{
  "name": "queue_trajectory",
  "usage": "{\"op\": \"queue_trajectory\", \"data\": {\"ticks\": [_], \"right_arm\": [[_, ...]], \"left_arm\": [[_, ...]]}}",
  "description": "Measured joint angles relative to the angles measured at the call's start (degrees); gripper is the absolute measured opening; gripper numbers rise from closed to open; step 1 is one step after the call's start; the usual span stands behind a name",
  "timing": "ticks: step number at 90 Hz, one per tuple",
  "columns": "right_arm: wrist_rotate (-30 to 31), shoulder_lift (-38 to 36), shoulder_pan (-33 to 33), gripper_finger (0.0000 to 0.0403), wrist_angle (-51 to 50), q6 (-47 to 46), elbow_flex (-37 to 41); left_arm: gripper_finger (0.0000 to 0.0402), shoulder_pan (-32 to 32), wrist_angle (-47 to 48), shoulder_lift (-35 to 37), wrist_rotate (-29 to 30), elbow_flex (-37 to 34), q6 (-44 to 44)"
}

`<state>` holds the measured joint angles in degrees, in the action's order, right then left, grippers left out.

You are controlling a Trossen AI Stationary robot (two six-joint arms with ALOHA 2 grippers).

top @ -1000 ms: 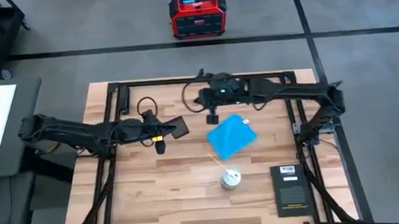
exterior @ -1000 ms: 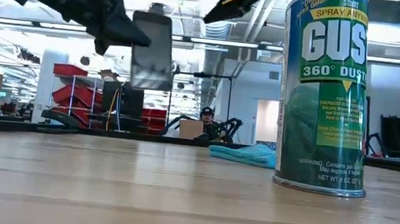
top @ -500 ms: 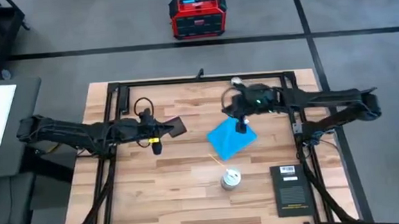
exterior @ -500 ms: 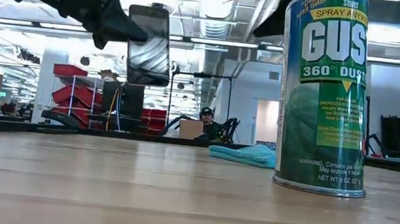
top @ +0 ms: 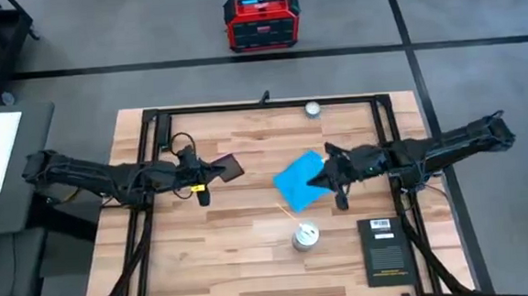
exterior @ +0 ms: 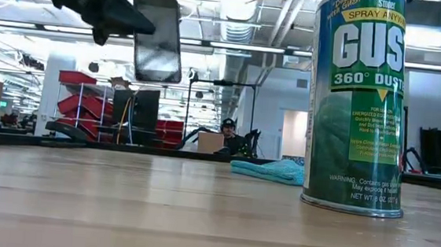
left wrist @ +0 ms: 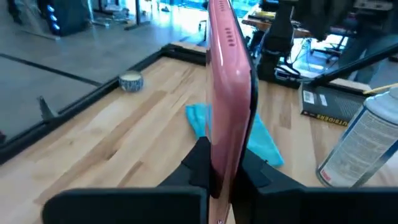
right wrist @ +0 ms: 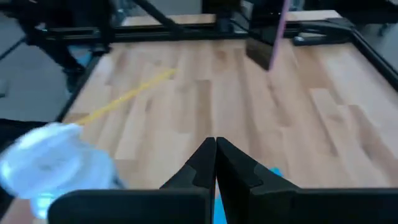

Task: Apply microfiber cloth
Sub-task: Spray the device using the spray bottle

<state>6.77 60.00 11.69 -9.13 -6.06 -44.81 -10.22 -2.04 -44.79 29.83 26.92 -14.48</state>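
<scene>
Pink phone back: L wrist only

The table is showing pale matt wood planks; the cloth is looking soft, the can glossy metal, the phone smooth pink plastic.

Two dark jointed arms, black cable loops, yellow mark near left end effector.

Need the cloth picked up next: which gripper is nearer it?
Right. The right gripper is at the microfiber cloth's edge; the left gripper holds the phone farther off.
</scene>
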Motion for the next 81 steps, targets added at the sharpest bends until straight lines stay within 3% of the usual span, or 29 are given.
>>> {"op": "queue_trajectory", "data": {"ticks": [23,44,58,81], "right_arm": [[1.2,0.3,3.0,0.0,1.9,-1.5,-1.5],[1.3,5.0,3.2,0.0,-2.2,-0.7,-6.9],[0.9,9.1,4.3,0.0,-7.1,0.9,-12.4],[0.9,12.5,6.0,0.0,-16.3,0.0,-19.7]], "left_arm": [[0.0004,-7.1,2.7,0.2,10.5,1.3,-4.3],[0.0004,-10.2,9.2,-7.5,18.0,9.0,-7.1],[0.0004,-11.2,19.1,-13.8,24.3,16.0,-11.8],[0.0004,-13.9,21.0,-19.3,25.3,20.3,-15.3]]}}
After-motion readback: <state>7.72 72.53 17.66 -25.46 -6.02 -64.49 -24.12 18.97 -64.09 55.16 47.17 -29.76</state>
